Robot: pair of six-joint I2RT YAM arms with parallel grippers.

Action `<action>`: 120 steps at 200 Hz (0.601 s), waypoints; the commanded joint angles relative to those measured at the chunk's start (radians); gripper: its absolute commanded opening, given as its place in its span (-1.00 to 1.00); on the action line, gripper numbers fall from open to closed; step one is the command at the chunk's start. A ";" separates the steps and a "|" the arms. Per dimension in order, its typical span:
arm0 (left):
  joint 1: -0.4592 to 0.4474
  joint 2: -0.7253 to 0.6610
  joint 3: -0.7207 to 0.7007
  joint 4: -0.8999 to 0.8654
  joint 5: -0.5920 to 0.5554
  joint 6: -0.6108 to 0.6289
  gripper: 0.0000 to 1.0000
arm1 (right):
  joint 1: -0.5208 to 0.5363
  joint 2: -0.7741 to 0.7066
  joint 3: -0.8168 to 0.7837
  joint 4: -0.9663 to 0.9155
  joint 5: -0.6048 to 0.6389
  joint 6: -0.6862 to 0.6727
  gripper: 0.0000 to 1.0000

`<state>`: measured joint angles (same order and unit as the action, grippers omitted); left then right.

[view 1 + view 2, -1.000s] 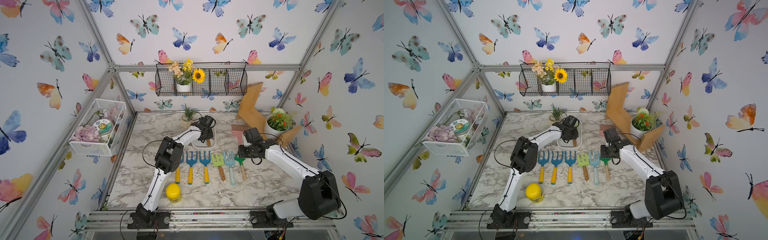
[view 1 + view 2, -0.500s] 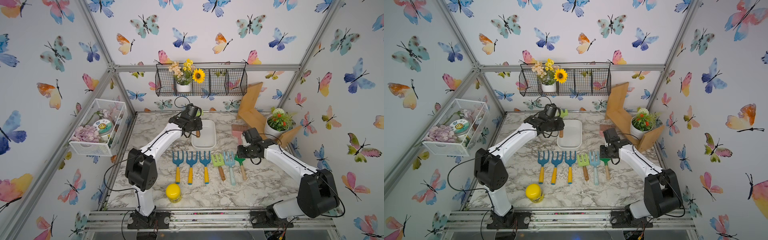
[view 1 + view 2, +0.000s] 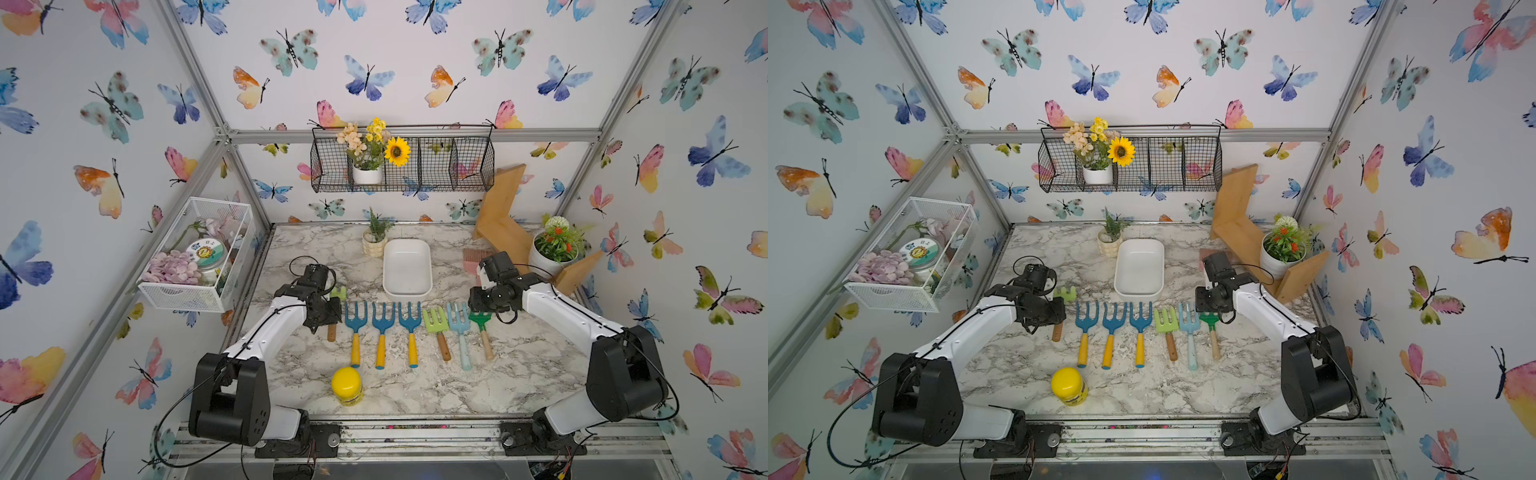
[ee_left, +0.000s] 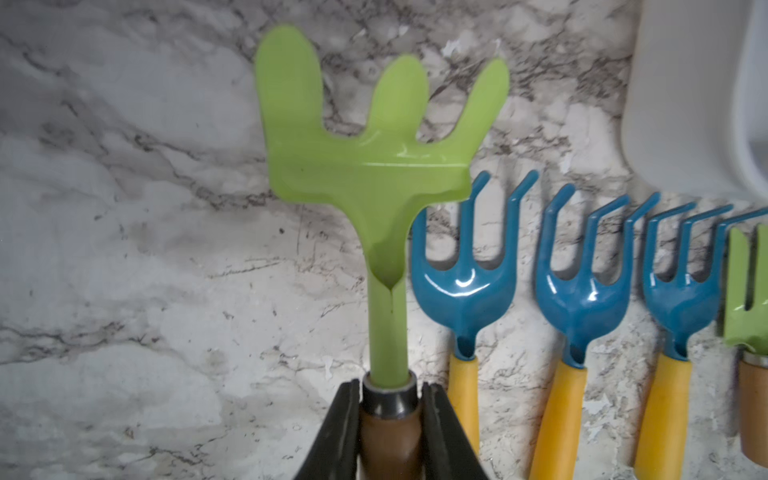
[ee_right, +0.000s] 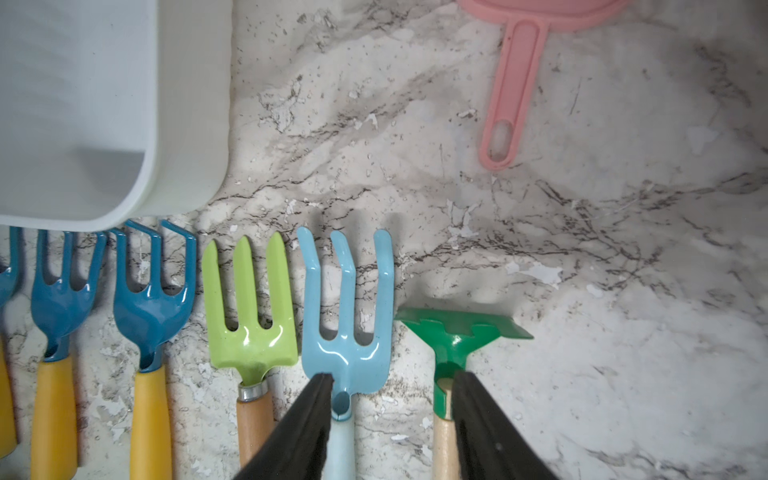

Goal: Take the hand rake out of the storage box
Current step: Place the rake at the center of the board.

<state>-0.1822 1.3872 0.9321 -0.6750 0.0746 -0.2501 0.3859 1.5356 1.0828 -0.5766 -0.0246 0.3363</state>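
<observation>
In both top views the left hand (image 3: 328, 316) and its wrist cover the middle of the hand rake (image 3: 339, 292). Only the pale green head shows at the hand's 12 o'clock and the brown handle end at its 6 o'clock. Whether the rake rests on the surface (image 3: 415, 390) or hangs just above it cannot be told. The left wrist view cuts the handle off below the fingers (image 4: 434, 419). They press on both sides of the brown grip just under the metal collar, so this hand is clamped narrow on the rake.

The rake is outside the storage box (image 3: 407, 293), which stands apart at its 2 o'clock. Only a corner of the box shows in each wrist view. The rake sits at the 9 o'clock end of the tool row, just beside the three blue forks (image 3: 382, 322) and roughly parallel to them.

The right hand's tips are hidden under its wrist in the top views. The right wrist view shows the right hand (image 5: 392, 376) half spread and gripping nothing. One finger is over the light blue fork (image 5: 347, 316), the other over the dark green rake (image 5: 457, 332); contact cannot be judged. A pink tool (image 5: 511, 95) is cut off at the frame edge.
</observation>
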 commanded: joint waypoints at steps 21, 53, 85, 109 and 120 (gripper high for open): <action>0.025 0.043 0.032 -0.047 -0.039 0.004 -0.70 | 0.002 0.016 0.046 -0.006 -0.031 -0.023 0.07; 0.025 0.102 0.041 -0.055 -0.026 0.029 -0.70 | 0.002 0.027 0.051 -0.006 -0.036 -0.031 0.07; 0.025 0.147 0.070 -0.108 -0.088 0.054 -0.71 | 0.002 0.055 0.063 -0.004 -0.049 -0.040 0.07; 0.025 0.169 0.074 -0.114 -0.075 0.078 -0.69 | 0.002 0.082 0.081 0.002 -0.056 -0.044 0.07; 0.025 0.189 0.074 -0.114 -0.073 0.080 -0.66 | 0.002 0.094 0.092 0.004 -0.062 -0.045 0.07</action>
<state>-0.1600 1.5410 0.9901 -0.7506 0.0261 -0.2039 0.3859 1.6051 1.1339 -0.5720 -0.0555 0.3061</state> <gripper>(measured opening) 0.246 0.533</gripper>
